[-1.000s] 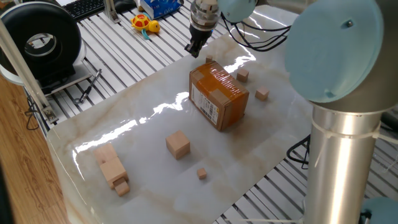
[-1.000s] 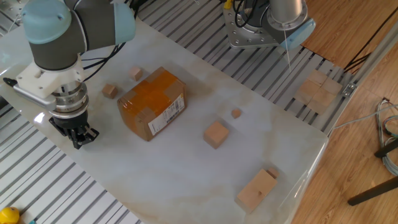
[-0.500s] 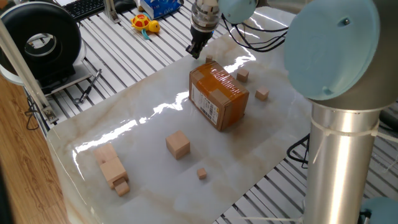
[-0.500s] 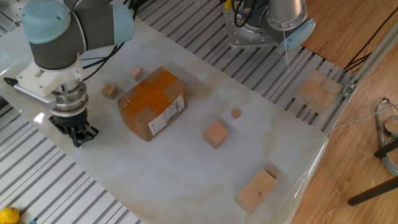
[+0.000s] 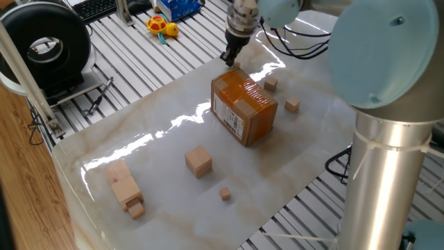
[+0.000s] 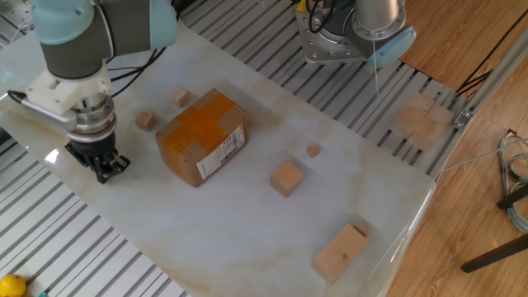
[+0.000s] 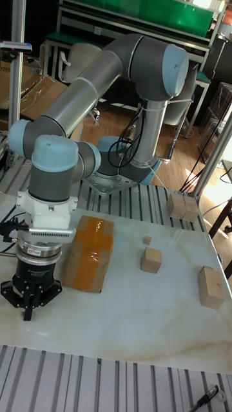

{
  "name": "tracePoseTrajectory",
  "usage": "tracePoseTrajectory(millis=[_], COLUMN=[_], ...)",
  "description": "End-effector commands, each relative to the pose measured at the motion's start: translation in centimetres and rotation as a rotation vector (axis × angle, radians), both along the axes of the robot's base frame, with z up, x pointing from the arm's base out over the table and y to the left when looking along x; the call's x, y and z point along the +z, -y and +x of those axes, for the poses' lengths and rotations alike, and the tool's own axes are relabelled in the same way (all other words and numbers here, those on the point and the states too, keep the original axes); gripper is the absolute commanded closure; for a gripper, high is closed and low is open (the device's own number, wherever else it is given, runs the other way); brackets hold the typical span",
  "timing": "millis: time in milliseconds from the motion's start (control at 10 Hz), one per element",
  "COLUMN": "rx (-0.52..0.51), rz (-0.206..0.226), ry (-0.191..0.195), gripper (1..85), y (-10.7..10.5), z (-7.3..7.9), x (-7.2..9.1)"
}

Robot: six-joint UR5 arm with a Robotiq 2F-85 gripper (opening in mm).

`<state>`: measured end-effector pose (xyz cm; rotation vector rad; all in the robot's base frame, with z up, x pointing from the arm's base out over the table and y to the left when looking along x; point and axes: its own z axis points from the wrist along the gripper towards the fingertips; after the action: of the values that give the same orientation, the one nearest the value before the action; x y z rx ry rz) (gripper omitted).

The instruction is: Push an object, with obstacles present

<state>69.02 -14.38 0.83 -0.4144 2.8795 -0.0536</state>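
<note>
Right at the back corner of the cardboard box (image 5: 243, 107) sits the tiny wood cube (image 5: 234, 67), at the far edge of the worktop (image 5: 159, 146). It is hard to see, since the end effector (image 5: 228, 61) is low down just beside it and may be touching it. The two fingers are pressed together into a point and hold nothing. In the other fixed view the end effector (image 6: 101, 173) hides the tiny cube. Two small cubes (image 5: 270, 83) (image 5: 293, 105) lie near the box on its far side. A bigger cube (image 5: 198, 161) sits well apart in the middle. One more small cube (image 5: 225, 194) lies near the front edge. Long stacked blocks (image 5: 123, 184) rest at the corner.
</note>
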Motion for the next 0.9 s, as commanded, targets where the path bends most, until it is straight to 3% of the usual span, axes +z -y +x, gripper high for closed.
tracePoseTrajectory(millis=[0, 100, 300, 500, 800], rx=[-0.014, -0.021, -0.024, -0.023, -0.006], rz=[0.029, 0.023, 0.018, 0.016, 0.003], ry=[-0.004, -0.014, -0.004, -0.001, 0.006], gripper=[84.3, 84.3, 84.3, 84.3, 84.3], y=[0.9, 1.3, 1.8, 1.5, 0.8], z=[-2.9, -3.9, -4.5, -3.9, -1.5], x=[0.9, 1.0, 0.6, 0.6, 0.8])
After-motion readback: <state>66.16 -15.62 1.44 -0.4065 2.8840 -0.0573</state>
